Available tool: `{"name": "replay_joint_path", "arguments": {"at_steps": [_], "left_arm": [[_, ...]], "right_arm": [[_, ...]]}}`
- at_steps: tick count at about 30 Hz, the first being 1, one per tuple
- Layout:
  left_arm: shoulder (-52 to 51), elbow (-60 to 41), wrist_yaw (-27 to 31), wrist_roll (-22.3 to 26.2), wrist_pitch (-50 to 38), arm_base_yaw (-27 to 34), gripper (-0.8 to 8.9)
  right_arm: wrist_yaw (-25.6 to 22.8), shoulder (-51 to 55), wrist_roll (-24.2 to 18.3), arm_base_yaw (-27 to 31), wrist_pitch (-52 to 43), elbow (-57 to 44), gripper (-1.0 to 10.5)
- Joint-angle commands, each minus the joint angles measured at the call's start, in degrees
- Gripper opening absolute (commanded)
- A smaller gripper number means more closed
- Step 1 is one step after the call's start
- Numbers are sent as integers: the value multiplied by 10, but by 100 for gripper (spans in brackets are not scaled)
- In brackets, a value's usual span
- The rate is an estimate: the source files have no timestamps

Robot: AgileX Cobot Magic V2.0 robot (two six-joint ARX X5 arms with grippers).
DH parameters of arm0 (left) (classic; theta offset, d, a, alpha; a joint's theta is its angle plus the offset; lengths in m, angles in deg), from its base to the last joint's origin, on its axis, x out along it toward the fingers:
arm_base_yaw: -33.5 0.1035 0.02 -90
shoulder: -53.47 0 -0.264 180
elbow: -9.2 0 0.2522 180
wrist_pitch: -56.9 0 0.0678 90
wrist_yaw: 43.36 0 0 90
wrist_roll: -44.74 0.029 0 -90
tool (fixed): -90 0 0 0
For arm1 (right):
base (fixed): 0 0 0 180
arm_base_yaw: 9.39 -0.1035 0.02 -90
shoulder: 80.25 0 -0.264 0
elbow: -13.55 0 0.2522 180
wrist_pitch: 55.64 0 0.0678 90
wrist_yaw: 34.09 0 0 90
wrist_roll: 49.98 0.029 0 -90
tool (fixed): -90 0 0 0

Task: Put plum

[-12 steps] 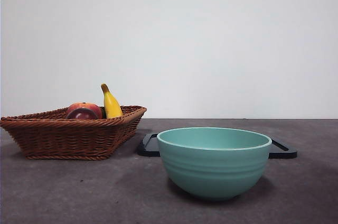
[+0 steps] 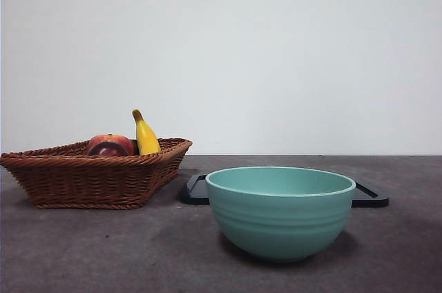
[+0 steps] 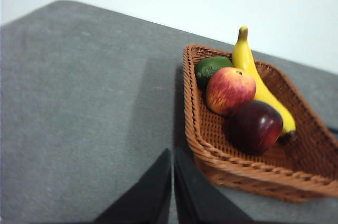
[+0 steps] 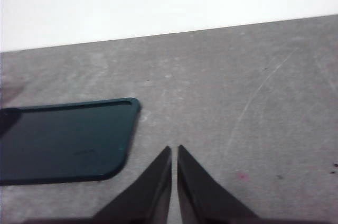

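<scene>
the plum (image 3: pixel 255 127) lies in the wicker basket (image 3: pixel 232 174), right of centre in the left wrist view, touching the red-orange fruit (image 3: pixel 229 90) and the banana (image 3: pixel 253 73). it looks glossy, firm and light, so likely slippery; best gripped across its widest part from above. in the front view, at middle left, only its top clears the rim. a green fruit (image 3: pixel 211 67) is half hidden. the left gripper (image 3: pixel 172 182) and right gripper (image 4: pixel 174 179) both show jaws closed together, holding nothing. the tray (image 4: pixel 63 142) is cut off, partly behind the teal bowl (image 2: pixel 280 210).
</scene>
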Motion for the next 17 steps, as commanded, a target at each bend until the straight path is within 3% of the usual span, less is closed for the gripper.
{"name": "replay_joint_path", "arguments": {"at_steps": [1, 8, 17], "left_arm": [[0, 9, 1, -50, 5, 1, 7], [0, 55, -8, -83, 46, 1, 9], [50, 170, -28, -76, 102, 1, 9]], "right_arm": [[15, 1, 41, 0, -11, 2, 9], [20, 1, 82, 0, 3, 50, 9], [21, -45, 67, 0, 83, 186, 9]]}}
